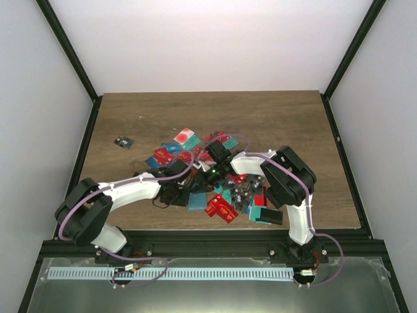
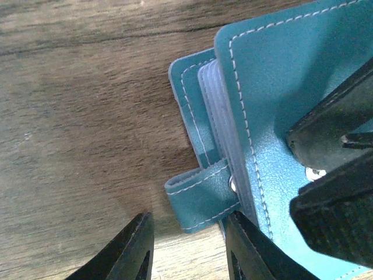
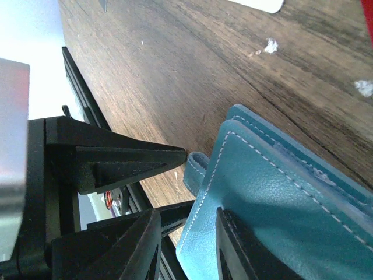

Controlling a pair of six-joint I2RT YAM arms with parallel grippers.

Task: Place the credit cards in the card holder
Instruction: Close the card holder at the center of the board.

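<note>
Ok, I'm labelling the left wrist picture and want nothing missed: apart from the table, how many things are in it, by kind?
Wallet: 1
Grippers: 2 (left gripper, right gripper)
Total: 3

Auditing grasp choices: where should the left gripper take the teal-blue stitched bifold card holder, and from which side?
Probably the snap strap jutting from the teal-blue stitched bifold card holder: thin, sticking out free, lined up between the fingers of the open left gripper. Come from that strap side, pinching its flat faces; the right gripper is on the top cover.
</note>
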